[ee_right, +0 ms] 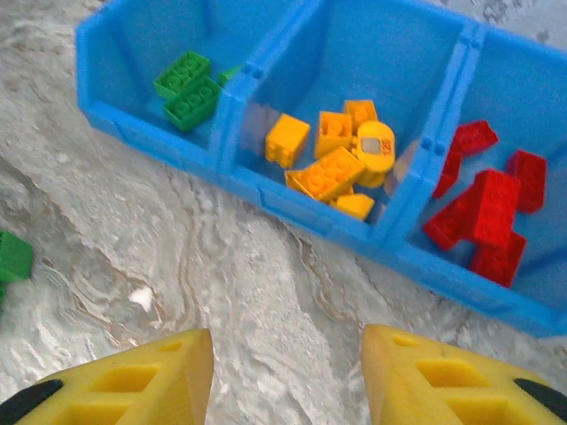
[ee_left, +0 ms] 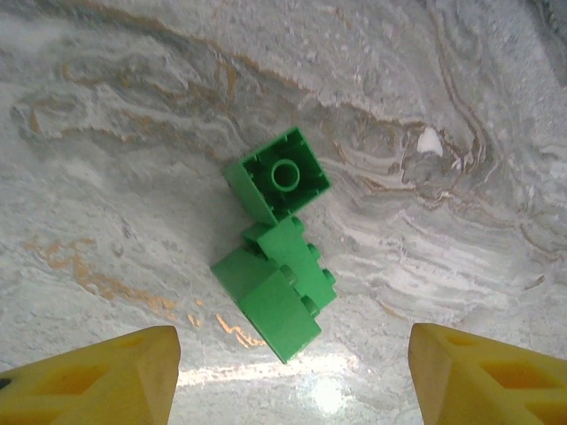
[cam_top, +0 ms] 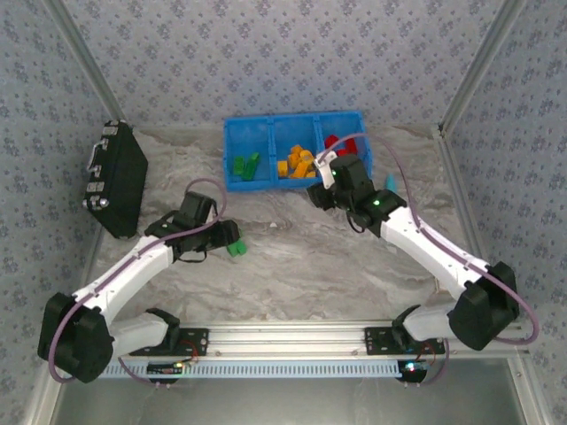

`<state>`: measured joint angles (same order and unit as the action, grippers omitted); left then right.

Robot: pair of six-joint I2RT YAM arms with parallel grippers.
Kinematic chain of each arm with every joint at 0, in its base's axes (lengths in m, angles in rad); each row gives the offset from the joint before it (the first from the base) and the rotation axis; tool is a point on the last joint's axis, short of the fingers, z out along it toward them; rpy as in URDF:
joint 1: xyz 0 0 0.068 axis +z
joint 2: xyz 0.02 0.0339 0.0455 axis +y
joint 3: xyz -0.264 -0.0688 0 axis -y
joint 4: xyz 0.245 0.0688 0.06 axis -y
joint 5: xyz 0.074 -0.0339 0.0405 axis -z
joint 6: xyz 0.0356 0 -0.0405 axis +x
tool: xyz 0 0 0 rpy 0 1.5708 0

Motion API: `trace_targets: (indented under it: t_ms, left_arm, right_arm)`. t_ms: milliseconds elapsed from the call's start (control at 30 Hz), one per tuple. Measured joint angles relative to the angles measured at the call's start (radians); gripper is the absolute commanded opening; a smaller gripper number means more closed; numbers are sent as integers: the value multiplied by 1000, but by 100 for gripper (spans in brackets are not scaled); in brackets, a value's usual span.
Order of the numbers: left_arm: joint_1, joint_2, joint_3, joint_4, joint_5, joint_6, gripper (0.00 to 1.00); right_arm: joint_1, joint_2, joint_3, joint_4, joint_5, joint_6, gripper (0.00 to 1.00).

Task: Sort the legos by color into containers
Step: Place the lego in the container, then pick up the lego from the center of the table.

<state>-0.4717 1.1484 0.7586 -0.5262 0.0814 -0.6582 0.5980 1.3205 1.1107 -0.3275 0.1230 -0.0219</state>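
My left claw [ee_left: 291, 376] hangs wide open over a tight cluster of small green plastic lego bricks [ee_left: 276, 266] on the marbled desk [ee_left: 106, 133], well apart from the bright blue 3-compartment plastic bin [cam_top: 292, 119], so closing may pinch several and drop one.
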Motion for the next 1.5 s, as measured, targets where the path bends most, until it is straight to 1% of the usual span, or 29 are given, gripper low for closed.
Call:
trace_targets:
  t_ms: [67, 167, 333, 800, 967, 1033, 1333, 1400, 1500]
  left_arm:
    - [-20, 22, -6, 5, -2, -18, 68]
    - [-54, 67, -19, 11, -5, -46, 64]
    - [-86, 113, -29, 31, -25, -80, 57]
    - [-88, 140, -29, 46, -76, -116, 40]
    - [-88, 136, -39, 48, -93, -130, 29]
    - [-88, 119, -50, 50, -100, -138, 26]
    - [-88, 34, -71, -24, -134, -151, 24]
    - [-88, 18, -52, -56, -145, -147, 24]
    - [-87, 19, 31, -98, -155, -129, 24]
  right_arm:
    - [-9, -28, -21, -3, 5, 6, 50]
    - [-22, -73, -37, -5, 6, 7, 50]
    - [-36, -119, -49, -5, 12, 7, 50]
    - [-89, -135, -67, -5, 12, 17, 51]
    - [-117, -133, -67, -5, 0, 17, 52]
    - [-128, -127, -68, -4, -9, 17, 52]
    - [-165, -115, -79, 6, -49, 22, 53]
    - [-165, -115, -85, 10, -60, 26, 53]
    - [-165, -118, -102, 20, -75, 29, 53]
